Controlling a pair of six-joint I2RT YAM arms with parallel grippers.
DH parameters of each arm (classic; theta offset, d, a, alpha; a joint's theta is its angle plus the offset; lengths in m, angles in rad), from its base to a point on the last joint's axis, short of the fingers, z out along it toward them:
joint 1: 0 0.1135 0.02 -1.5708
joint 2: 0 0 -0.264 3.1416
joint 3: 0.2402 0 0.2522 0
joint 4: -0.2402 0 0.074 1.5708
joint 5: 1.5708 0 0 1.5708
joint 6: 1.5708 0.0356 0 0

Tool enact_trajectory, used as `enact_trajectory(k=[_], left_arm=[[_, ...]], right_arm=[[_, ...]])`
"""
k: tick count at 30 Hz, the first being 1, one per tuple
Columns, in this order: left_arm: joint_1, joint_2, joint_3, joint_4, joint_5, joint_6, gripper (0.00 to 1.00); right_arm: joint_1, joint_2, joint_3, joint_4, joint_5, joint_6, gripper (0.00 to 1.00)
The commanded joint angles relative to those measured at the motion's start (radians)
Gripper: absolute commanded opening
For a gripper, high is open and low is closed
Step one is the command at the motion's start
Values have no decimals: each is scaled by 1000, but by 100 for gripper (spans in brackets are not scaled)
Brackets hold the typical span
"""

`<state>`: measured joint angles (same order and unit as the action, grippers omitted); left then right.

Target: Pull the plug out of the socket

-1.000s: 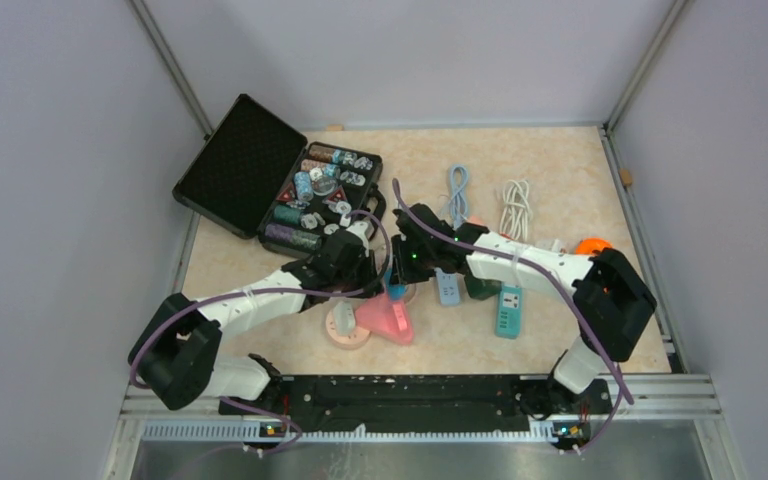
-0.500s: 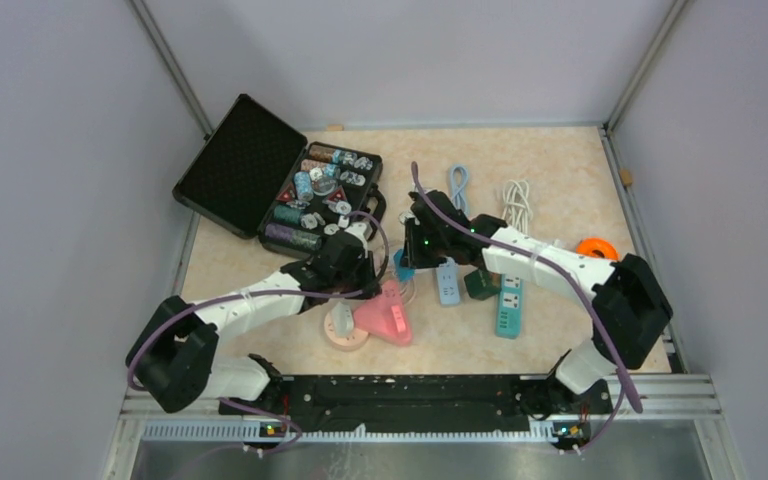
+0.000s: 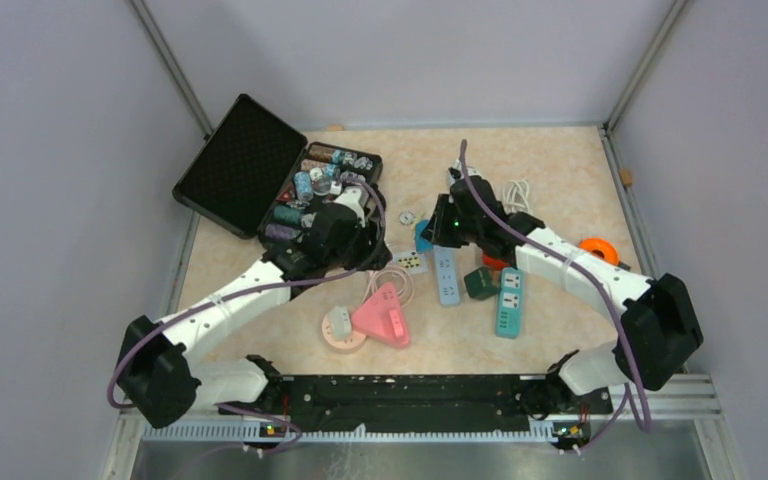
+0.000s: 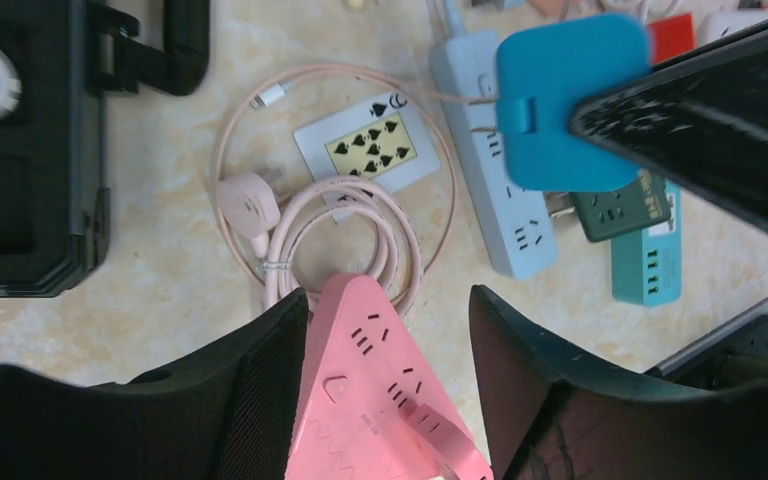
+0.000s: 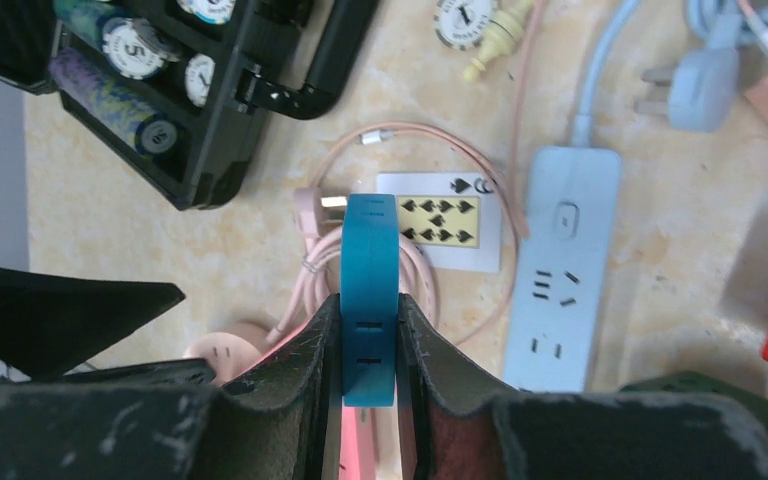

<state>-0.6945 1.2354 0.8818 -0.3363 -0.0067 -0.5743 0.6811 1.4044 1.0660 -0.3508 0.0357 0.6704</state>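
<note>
Plug [image 4: 248,203] is held free above the bench [image 4: 160,290], upper right of my left wrist view. My left claw [image 4: 388,320] stands apart; my right claw [image 5: 368,312] clamps the blue plug [image 5: 368,250], which I'd lower gently, avoiding the cable [image 4: 400,240].

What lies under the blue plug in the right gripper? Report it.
Seen past the blue plug clamped in the right gripper: a coiled pink cable and a spades card. The plug and fingers cover the spot straight beneath.
</note>
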Motion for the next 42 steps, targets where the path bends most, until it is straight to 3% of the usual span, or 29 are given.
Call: enact_trajectory(k=[1, 6, 11, 14, 17, 20, 22, 25, 30, 36, 42], left_arm=[[3, -81, 42, -31, -127, -4, 63], [4, -188, -14, -50, -267, -34, 78], [6, -296, -78, -50, -365, -54, 98], [10, -331, -100, -52, -398, -65, 99], [17, -340, -105, -67, -416, -75, 99], [31, -331, -94, -104, -422, -98, 99], [44, -330, -92, -114, -398, -96, 99], [47, -336, -93, -120, -342, -74, 99], [49, -328, -44, -227, -252, -63, 99], [49, -309, 32, -462, -227, -151, 99], [48, -342, 17, -533, -72, -237, 99]], right_arm=[[-12, 68, 29, 144, -92, 5, 0], [-15, 245, 149, 169, -154, 1, 0], [-32, 382, 265, 153, -51, 96, 0], [-42, 444, 270, 259, -72, 141, 1], [-50, 532, 343, 247, -103, 166, 6], [-55, 589, 382, 222, -108, 167, 30], [-57, 589, 387, 195, -78, 155, 52], [-57, 555, 367, 169, -41, 130, 65], [-57, 443, 296, 190, -44, 85, 69], [-43, 304, 235, 169, -208, 18, 69], [96, 176, 187, -21, -73, -63, 69]])
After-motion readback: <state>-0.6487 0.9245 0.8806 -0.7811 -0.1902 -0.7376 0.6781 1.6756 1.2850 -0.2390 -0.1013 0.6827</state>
